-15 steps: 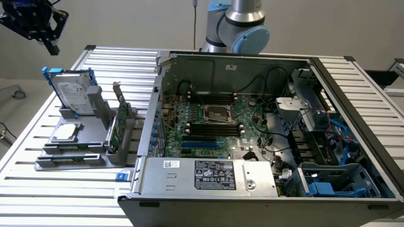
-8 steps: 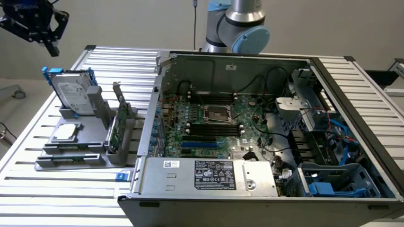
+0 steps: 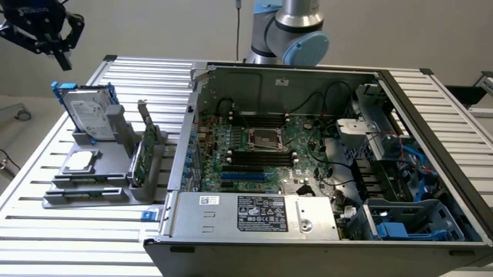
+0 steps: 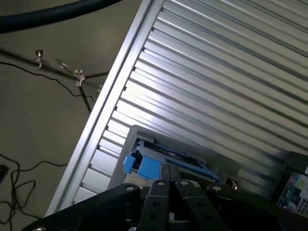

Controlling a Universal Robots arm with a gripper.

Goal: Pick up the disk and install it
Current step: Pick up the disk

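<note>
Gripper (image 3: 62,57) is hanging closed and empty above the upright disk (image 3: 89,112), so you are risking toppling it off its grey stand (image 3: 85,193) by descending unopened.

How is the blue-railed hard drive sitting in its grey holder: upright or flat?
Upright, leaning slightly. The hard drive stands on edge in the grey holder, label facing out.

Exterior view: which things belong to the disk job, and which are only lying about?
For the job: the disk standing in the grey holder; the shut gripper near it; the open computer case.
Lying about: the small silver processor; the green circuit card.
</note>
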